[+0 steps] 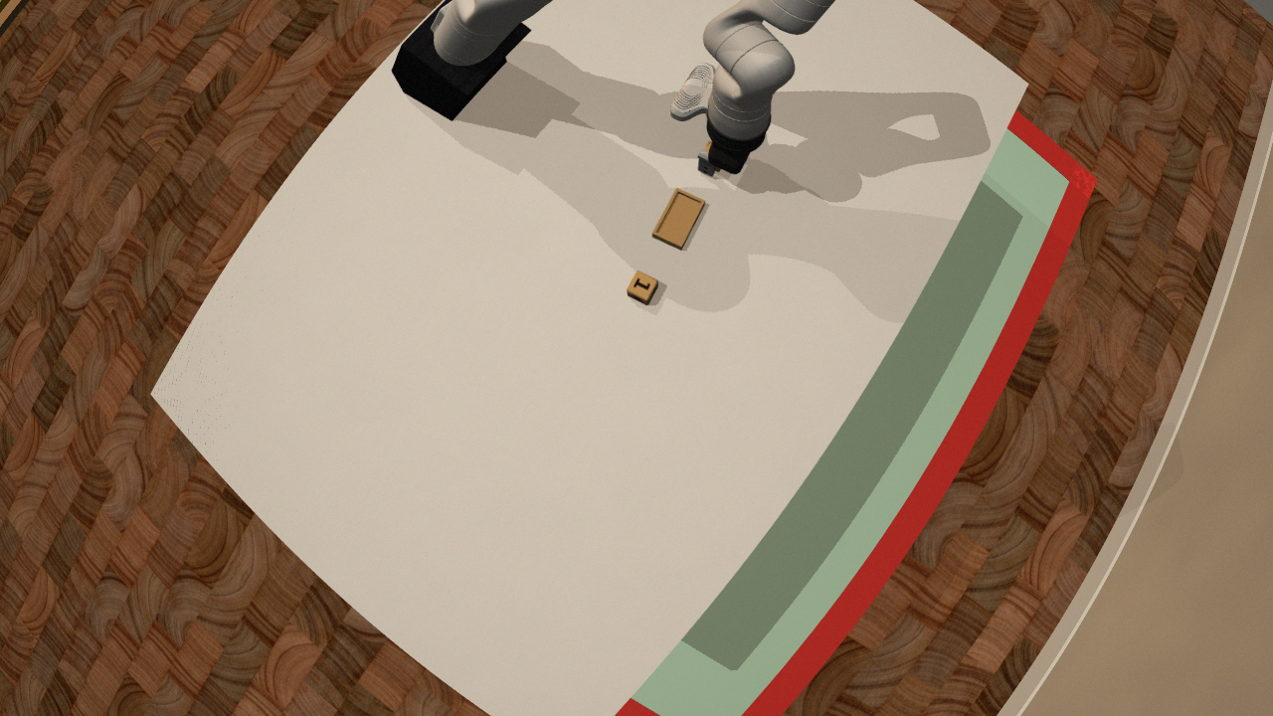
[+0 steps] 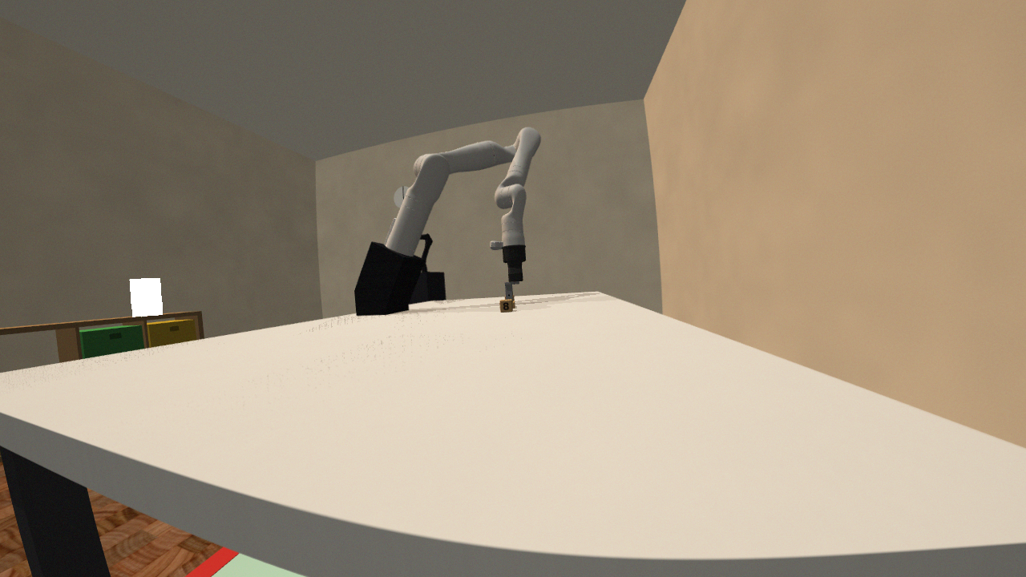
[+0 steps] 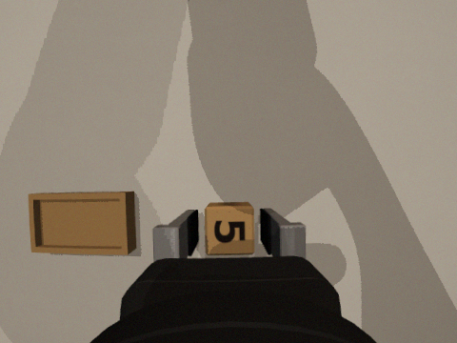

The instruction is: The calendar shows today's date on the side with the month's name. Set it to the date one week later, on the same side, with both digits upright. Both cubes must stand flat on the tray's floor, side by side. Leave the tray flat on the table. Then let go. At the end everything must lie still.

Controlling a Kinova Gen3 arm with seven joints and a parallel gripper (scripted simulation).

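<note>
A wooden cube [image 3: 230, 242] with a 5 on its top face, turned sideways, sits between the fingers of my gripper [image 3: 228, 225] [image 1: 709, 160] [image 2: 509, 292]. The gripper is open, with a gap on both sides of the cube. Whether the tips reach down beside it is hard to tell. The wooden tray [image 1: 678, 219] [image 3: 130, 224] lies flat and empty on the table, to the left in the wrist view. A second wooden cube [image 1: 641, 287] [image 2: 506, 305] stands beyond the tray, with a 1 on top and an 8 on the side facing the exterior camera. The month's name is not visible.
The black arm base [image 1: 454, 76] [image 2: 387, 280] stands at the table's far left corner in the top view. Arm shadows fall over the tray's surroundings. A green mat with a red border [image 1: 1023, 329] lies on the floor beyond the table's right edge.
</note>
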